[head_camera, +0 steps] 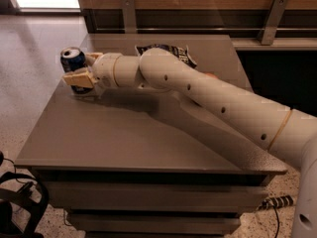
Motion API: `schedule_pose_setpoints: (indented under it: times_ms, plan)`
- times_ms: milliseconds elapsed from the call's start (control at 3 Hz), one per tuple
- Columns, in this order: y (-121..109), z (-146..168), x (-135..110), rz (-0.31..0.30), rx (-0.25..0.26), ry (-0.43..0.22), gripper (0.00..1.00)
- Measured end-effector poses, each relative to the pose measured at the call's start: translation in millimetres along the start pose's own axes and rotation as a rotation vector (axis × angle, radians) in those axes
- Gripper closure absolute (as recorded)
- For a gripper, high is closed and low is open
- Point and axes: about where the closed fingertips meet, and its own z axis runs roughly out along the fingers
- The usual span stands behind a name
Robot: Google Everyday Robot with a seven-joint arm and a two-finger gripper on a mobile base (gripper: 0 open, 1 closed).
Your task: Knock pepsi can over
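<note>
The pepsi can [72, 59], dark blue with a silver top, stands at the far left edge of the grey table [124, 138]. It looks upright or only slightly tilted. My gripper [77, 79] reaches in from the right. Its tan tip is right against the can's front side, covering the middle of the can. The white arm [198, 90] stretches across the table from the lower right.
A flat crinkled dark blue chip bag [174, 50] lies at the back of the table, partly behind the arm. A small orange thing [211, 75] peeks out behind the arm. The floor drops away just left of the can. A wooden wall with metal brackets [270, 19] stands behind.
</note>
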Motion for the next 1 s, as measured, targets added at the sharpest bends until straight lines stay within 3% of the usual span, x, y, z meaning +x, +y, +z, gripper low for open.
schedule_pose_setpoints:
  times_ms: [667,1000]
  plan:
    - [3.6,3.6,-1.1,-0.001,-0.008,-0.002,0.88]
    - [5.2,5.1,-1.5,-0.001,-0.011,-0.002,1.00]
